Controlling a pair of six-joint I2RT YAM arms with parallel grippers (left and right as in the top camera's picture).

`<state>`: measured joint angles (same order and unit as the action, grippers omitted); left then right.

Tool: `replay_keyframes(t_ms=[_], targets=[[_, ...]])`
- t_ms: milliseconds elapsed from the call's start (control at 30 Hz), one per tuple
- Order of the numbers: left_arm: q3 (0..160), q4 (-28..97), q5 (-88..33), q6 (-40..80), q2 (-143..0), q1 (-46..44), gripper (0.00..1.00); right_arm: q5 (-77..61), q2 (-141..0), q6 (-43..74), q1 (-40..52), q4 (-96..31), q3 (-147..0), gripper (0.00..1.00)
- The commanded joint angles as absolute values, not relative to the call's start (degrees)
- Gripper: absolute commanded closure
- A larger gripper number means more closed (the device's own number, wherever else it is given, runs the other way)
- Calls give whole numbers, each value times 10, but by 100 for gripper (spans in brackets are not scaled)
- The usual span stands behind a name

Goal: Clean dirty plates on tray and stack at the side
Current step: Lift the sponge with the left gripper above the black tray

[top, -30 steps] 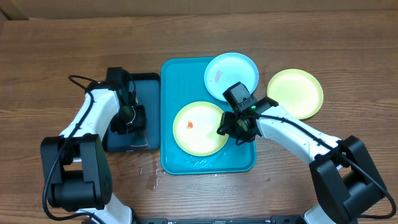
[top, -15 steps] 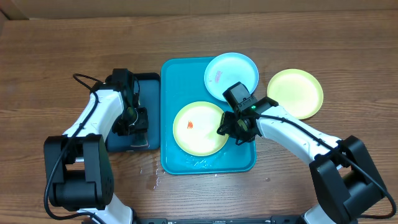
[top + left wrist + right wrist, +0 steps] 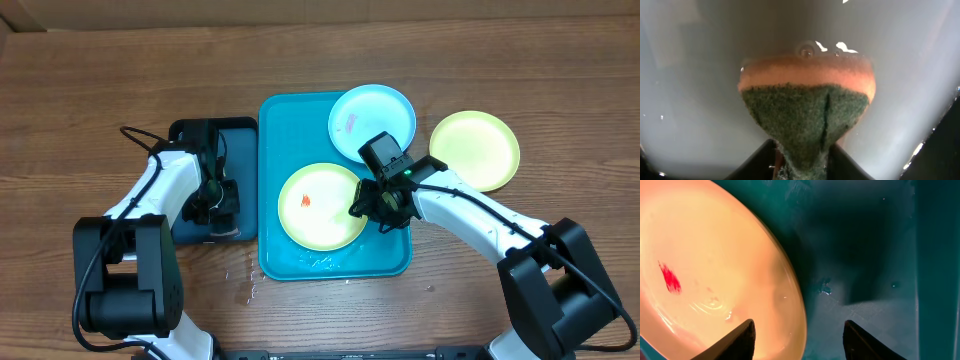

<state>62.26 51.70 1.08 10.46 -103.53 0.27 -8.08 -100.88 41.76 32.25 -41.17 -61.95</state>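
A yellow-green plate [image 3: 320, 205] with a red smear [image 3: 671, 277] lies in the turquoise tray [image 3: 282, 125]. My right gripper [image 3: 372, 205] stands open over that plate's right rim [image 3: 790, 295], one finger above the plate and the other above the tray floor [image 3: 865, 255]. A light blue plate [image 3: 372, 118] with a faint pink smear rests on the tray's far right corner. Another yellow-green plate [image 3: 474, 148] lies on the table to the right. My left gripper [image 3: 215, 195] is over the dark tray [image 3: 238, 132], shut [image 3: 802, 160] on a green and orange sponge [image 3: 807, 107].
The dark tray sits directly left of the turquoise tray, and the left wrist view shows a wet, pale surface with bubbles under the sponge. Water drops [image 3: 245, 285] lie on the wooden table by the turquoise tray's front left corner.
My left gripper shifted slightly toward the dark tray's front side and its jaws closed in on the sponge. The right arm and the plates have not moved.
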Motion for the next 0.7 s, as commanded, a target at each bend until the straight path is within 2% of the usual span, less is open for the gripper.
replay_keyframes(t_ms=[0, 67, 233, 300, 433, 667], targets=[[615, 511, 19, 107, -1042, 0, 89, -75, -1000, 415, 321, -410, -634, 42], [616, 508, 19, 97, -1042, 0, 96, -75, -1000, 415, 321, -410, -634, 42], [637, 510, 19, 78, -1042, 6, 96, -75, -1000, 415, 321, -410, -634, 42], [652, 513, 15, 73, -1040, 12, 96, -74, -1000, 415, 321, -410, -634, 47], [687, 523, -28, 29, -1033, 27, 96, -73, -1000, 421, 323, -410, -629, 47], [724, 513, -86, -1, -1002, 43, 96, -75, -1001, 422, 346, -382, -608, 39]])
